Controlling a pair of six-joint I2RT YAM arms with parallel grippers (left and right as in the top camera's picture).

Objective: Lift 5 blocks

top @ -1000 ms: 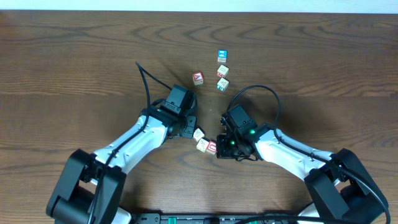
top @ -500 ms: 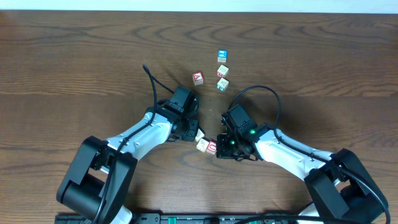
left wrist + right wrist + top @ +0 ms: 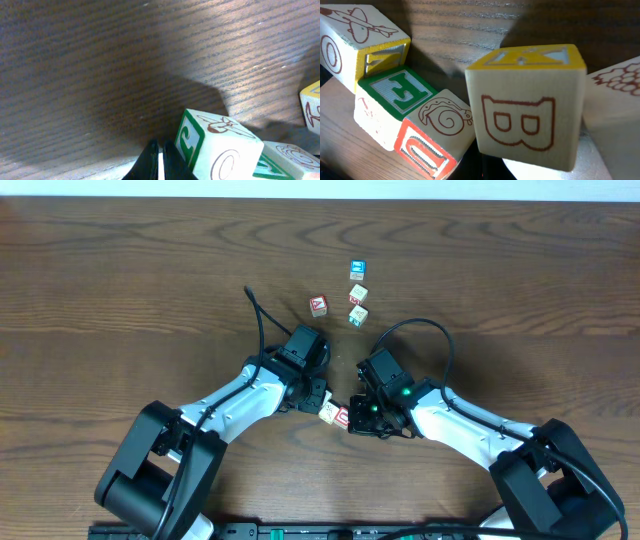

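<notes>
The left claw (image 3: 318, 396) has slid right; its closed tips now touch the blocks (image 3: 333, 416), clumped between it and the closed right claw (image 3: 352, 421). Bare counter (image 3: 120, 290) stretches leftward; four loose cubes (image 3: 357, 294) sit nearer the far edge.

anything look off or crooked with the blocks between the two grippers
Yes: the blocks between the left gripper and right gripper sit jumbled, faces at different angles rather than lined up. In the right wrist view the snail block lies skewed beside the squarer B block.
</notes>
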